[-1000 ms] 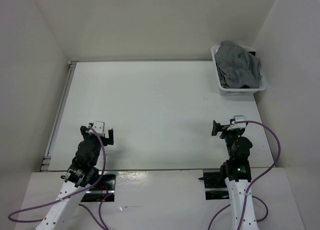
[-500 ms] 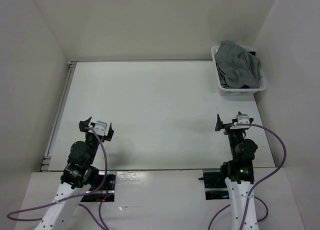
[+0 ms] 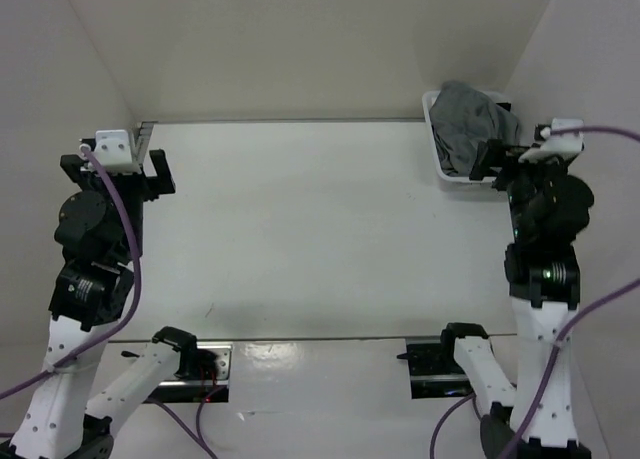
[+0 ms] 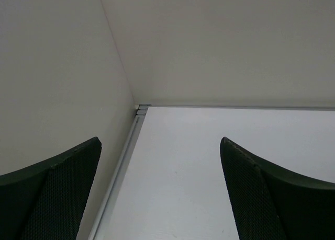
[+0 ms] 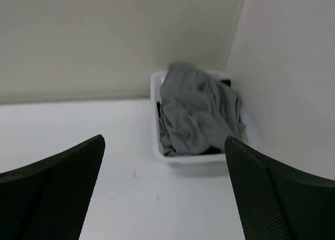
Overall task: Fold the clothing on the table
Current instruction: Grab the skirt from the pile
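Note:
The grey clothing (image 3: 470, 129) lies crumpled in a small white basket (image 3: 478, 180) at the table's (image 3: 320, 229) far right corner. In the right wrist view the clothing (image 5: 196, 112) fills the basket (image 5: 155, 96), with a dark bit of fabric under it. My right gripper (image 3: 530, 162) hangs open just near of the basket, and nothing is between its jaws (image 5: 164, 139). My left gripper (image 3: 115, 171) is raised over the table's left edge, open and empty (image 4: 160, 140), facing the far left corner.
A thin metal rail (image 3: 118, 229) runs along the table's left edge, also seen in the left wrist view (image 4: 123, 167). White walls enclose the table on the left, back and right. The basket stands close against the right wall.
Both arms have risen from low beside their bases. The left swung out toward the left rail, and the right went almost straight up. Both grippers stayed open.

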`<state>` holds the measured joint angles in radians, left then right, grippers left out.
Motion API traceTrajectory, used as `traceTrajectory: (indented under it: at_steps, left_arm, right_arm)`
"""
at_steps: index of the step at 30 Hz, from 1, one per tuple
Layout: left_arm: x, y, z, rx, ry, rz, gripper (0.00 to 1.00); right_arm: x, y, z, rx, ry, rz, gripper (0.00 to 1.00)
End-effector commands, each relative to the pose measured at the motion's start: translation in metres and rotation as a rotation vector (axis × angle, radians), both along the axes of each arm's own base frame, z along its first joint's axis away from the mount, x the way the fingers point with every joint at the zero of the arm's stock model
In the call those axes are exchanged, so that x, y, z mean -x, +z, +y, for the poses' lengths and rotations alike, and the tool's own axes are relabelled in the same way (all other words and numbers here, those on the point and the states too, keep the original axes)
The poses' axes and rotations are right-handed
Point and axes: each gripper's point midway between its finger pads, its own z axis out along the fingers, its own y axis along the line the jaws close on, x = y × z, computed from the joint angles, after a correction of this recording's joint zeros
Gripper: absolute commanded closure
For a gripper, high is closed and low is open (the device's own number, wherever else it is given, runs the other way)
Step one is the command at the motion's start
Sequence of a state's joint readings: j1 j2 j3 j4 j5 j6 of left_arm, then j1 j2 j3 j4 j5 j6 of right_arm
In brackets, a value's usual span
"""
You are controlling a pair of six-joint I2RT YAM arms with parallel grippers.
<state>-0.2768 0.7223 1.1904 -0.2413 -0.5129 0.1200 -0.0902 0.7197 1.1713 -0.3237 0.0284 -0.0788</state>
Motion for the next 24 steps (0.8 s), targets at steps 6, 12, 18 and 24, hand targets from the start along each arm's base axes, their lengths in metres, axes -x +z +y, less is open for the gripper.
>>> traceTrajectory:
  at_steps: [6,12,18,24]
  left_arm:
    - [-0.014,-0.046,0.013,-0.215,0.077,0.308,0.0]
    - [-0.065,-0.088,-0.004,-0.097,-0.003,0.437,0.0]
    - [-0.093,-0.1,-0.009,0.04,-0.061,0.433,0.0]
    - [-0.114,-0.143,-0.015,0.159,-0.118,0.573,0.0]
  right_arm:
    - [-0.073,-0.134,-0.021,-0.044,-0.035,0.518,0.01]
    - [-0.136,-0.163,-0.058,0.014,-0.158,0.637,0.01]
    - [-0.192,-0.171,-0.095,-0.009,-0.188,0.661,0.01]
    - [-0.248,-0.209,-0.108,-0.006,-0.182,0.718,0.01]
